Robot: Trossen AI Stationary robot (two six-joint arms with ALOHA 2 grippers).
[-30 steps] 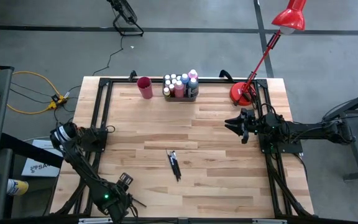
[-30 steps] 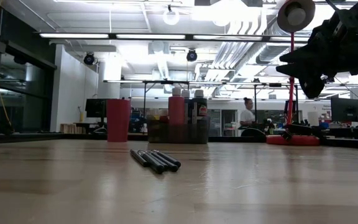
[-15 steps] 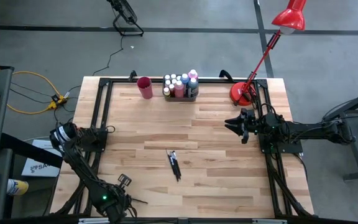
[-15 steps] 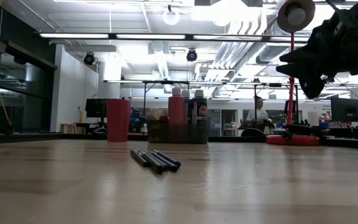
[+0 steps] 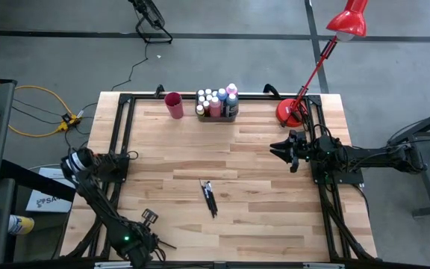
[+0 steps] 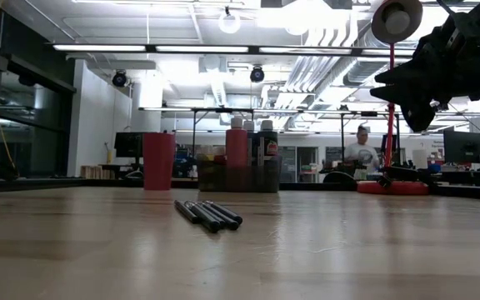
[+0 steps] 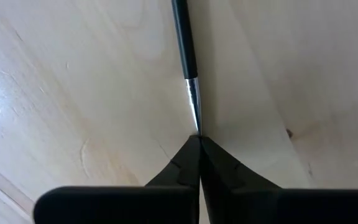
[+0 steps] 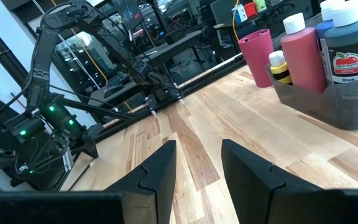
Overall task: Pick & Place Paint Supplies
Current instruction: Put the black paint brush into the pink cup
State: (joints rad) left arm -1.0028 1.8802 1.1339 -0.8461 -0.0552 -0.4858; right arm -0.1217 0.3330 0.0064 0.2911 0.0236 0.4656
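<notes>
Left tool (image 7: 199,140) is pinched shut on the metal tip of a thin dark-handled paintbrush (image 7: 185,50) at the pale wooden surface's (image 5: 260,187) near-left corner. Next: lift it cleanly. Right tool (image 8: 197,165) waits half-open.

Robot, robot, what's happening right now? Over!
Left tool shut on a paintbrush tip, near table edge. Right tool open, empty, hovering. More brushes mid-table. Nothing blocking.

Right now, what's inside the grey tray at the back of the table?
The grey tray holds upright paint bottles with pale caps: a red one, a dark one labelled Black, and a small yellow one. The tray wall hides their bases and anything lying lower.
</notes>
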